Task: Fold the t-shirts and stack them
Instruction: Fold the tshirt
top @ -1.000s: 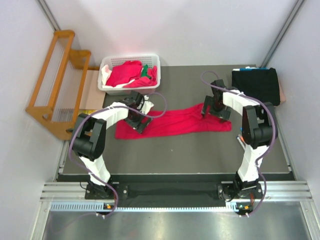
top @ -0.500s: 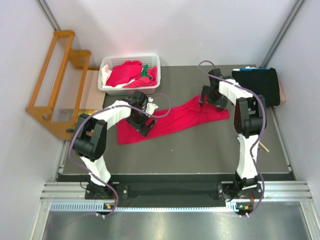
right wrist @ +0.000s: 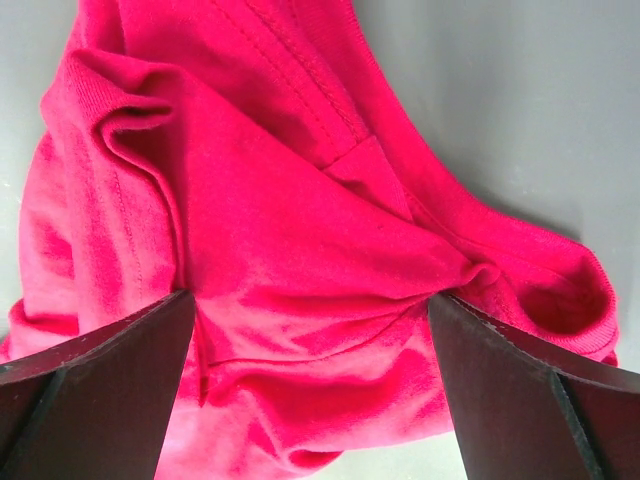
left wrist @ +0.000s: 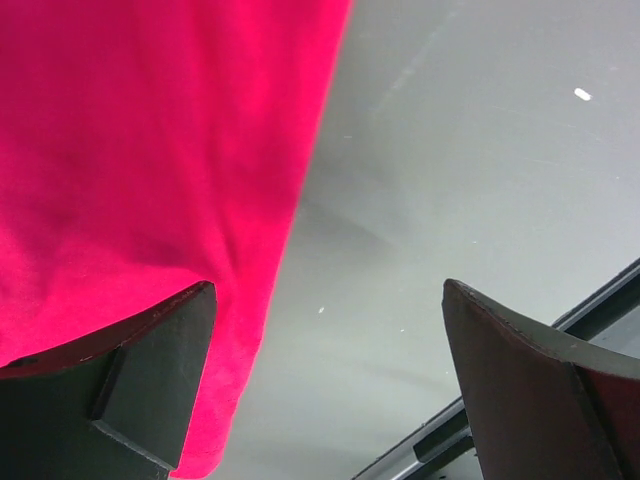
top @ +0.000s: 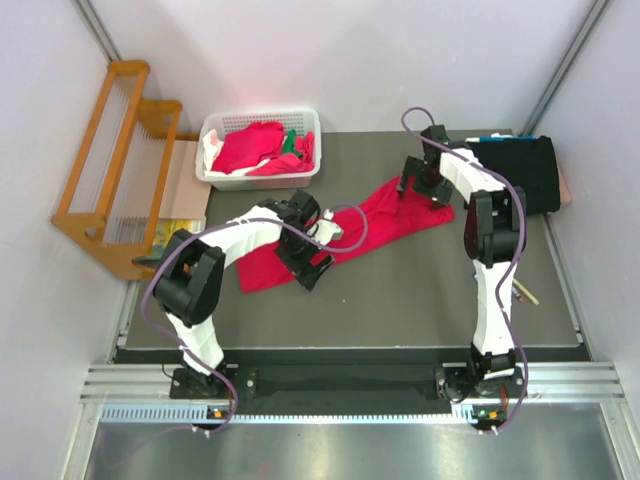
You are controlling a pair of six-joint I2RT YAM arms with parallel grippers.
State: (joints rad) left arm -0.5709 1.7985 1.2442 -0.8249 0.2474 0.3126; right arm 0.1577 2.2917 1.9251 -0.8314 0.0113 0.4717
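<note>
A crimson red t-shirt (top: 375, 225) lies stretched in a diagonal band on the dark table, from near left to far right. My left gripper (top: 311, 264) is over its near left part. In the left wrist view it (left wrist: 328, 290) is open, with one finger at the shirt's edge (left wrist: 150, 160) and the other over bare table. My right gripper (top: 413, 186) is at the shirt's far right end. In the right wrist view it (right wrist: 310, 298) is open wide, with the bunched collar end (right wrist: 300, 230) lying between the jaws. A folded black t-shirt (top: 512, 172) lies at the back right.
A white plastic basket (top: 212, 170) at the back left holds more red, green and white cloth (top: 255, 145). A wooden loom-like frame (top: 105, 160) stands off the table's left side. The table's metal front edge (left wrist: 500, 410) shows in the left wrist view.
The red shirt has swung from lying straight across to a diagonal. My right gripper moved toward the back with its end. My left gripper moved right and nearer along the shirt.
</note>
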